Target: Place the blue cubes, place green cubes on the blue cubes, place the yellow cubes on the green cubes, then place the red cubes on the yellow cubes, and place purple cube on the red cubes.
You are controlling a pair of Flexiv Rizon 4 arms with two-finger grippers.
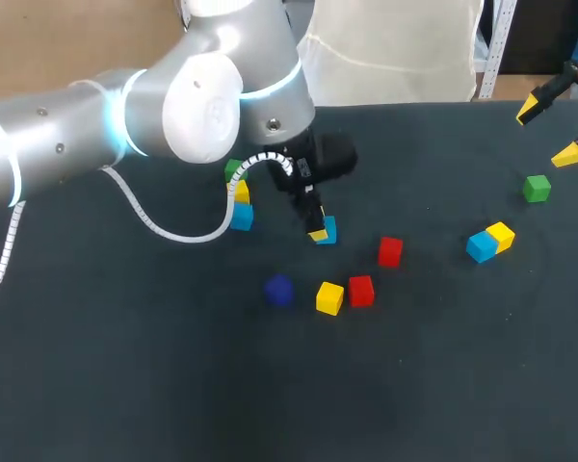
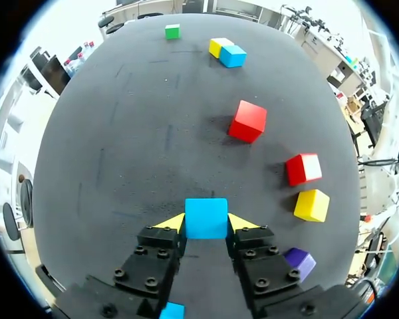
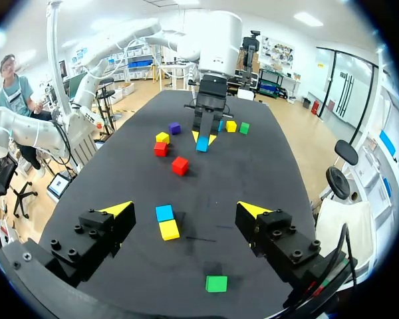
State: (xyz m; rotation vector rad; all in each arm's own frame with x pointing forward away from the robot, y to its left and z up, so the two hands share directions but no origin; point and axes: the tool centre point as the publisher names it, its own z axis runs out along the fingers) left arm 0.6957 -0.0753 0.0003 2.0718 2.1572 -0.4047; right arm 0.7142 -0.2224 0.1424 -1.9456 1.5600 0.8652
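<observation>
Finding: your left gripper (image 1: 317,229) is clenched on a small blue plastic cube (image 2: 206,218). Both yellow tips press its opposite side faces, and the grasp looks square and centred. The cube sits low over the dark matte table (image 1: 125,385), near the middle. Whether it touches the surface cannot be told.

Your right gripper (image 3: 186,209) hangs released and empty at the far right edge, well clear of the work.

Surroundings:
- A row of blue, yellow and green cubes (image 1: 241,192) lies just to the left of the left gripper.
- The nearer red cube (image 1: 390,251) lies beside the held cube, toward the right.
- The second red cube (image 1: 360,290) touches a loose yellow cube (image 1: 329,297).
- A purple cube (image 1: 278,290) rests near them.
- A blue and yellow pair (image 1: 490,241) and a lone green cube (image 1: 537,188) lie toward the right.

Judgement: the step in hand is setting down a blue base cube.

Recommendations:
- Choose bare table with room on all sides, since four more layers must stand on this base.
- Lower it flat, not on an edge.
- Open the fingers only once the cube is seated.
- Withdraw straight up so the tips do not drag it.
- Mind the cable loop near the row on the left.
</observation>
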